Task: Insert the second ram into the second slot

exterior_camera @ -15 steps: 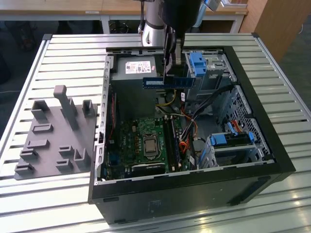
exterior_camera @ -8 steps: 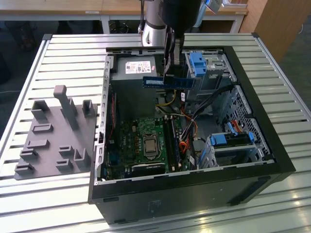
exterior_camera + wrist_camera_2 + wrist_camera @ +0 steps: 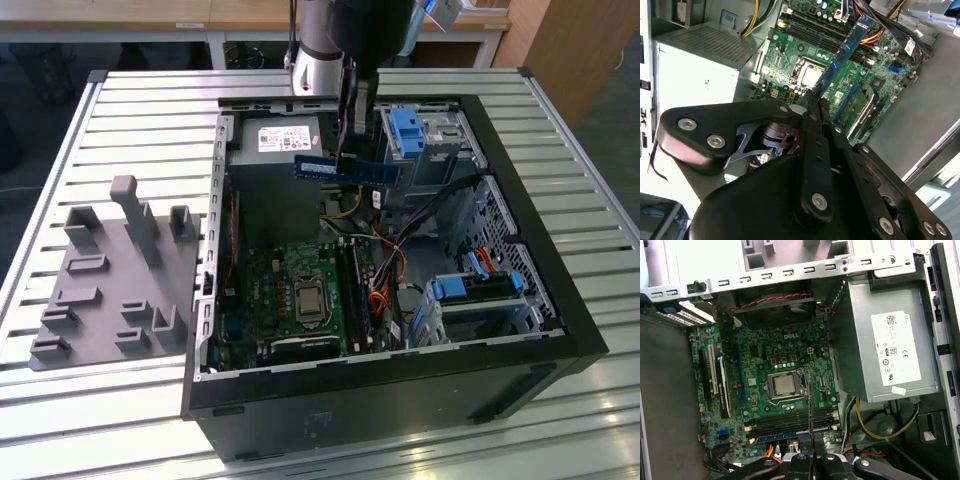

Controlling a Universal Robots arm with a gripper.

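So the pincer (image 3: 352,155) is clamped shut on the second ram (image 3: 346,170), gripping it by the top edge. The stick hangs level in the air over the open computer case (image 3: 400,400), up near the grey power supply (image 3: 880,345) and well clear of the motherboard (image 3: 265,290). In the first wrist view it's edge-on (image 3: 809,400), lined up across the memory slots (image 3: 790,419) but not touching them. The case sits on a slatted tabletop (image 3: 130,110), with a grey fixture (image 3: 110,290) beside it.
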